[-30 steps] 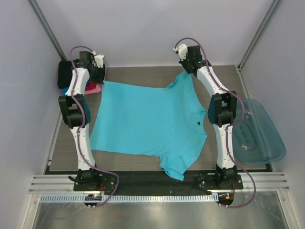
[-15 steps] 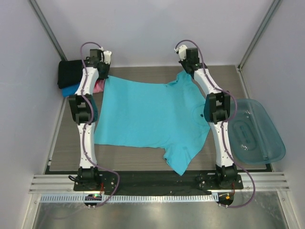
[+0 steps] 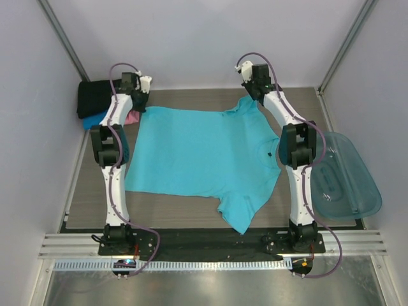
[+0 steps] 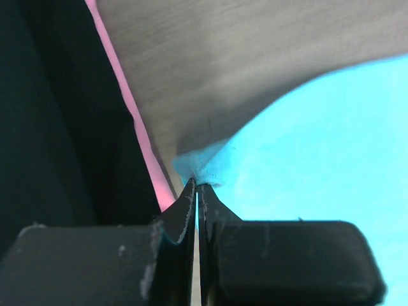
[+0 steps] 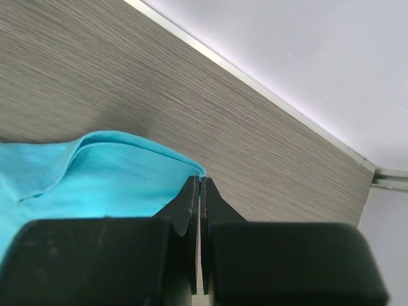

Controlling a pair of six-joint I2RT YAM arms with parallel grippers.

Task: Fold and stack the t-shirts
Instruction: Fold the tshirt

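Observation:
A turquoise t-shirt (image 3: 204,153) lies spread across the table, its neck toward the right. My left gripper (image 3: 141,102) is shut on its far left corner, seen pinched between the fingertips in the left wrist view (image 4: 197,185). My right gripper (image 3: 254,90) is shut on the shirt's far sleeve, which shows in the right wrist view (image 5: 200,178). A folded stack of black (image 3: 93,97), blue (image 3: 97,118) and pink-red (image 3: 132,116) t-shirts sits at the far left, just beside the left gripper.
A translucent teal plastic tub (image 3: 344,175) lies at the right of the table, beside the right arm. The back wall stands close behind both grippers. A metal rail runs along the near edge by the arm bases.
Both arms have drawn the turquoise shirt a little away from the near edge. The left gripper has moved a little right and down, uncovering more of the folded stack.

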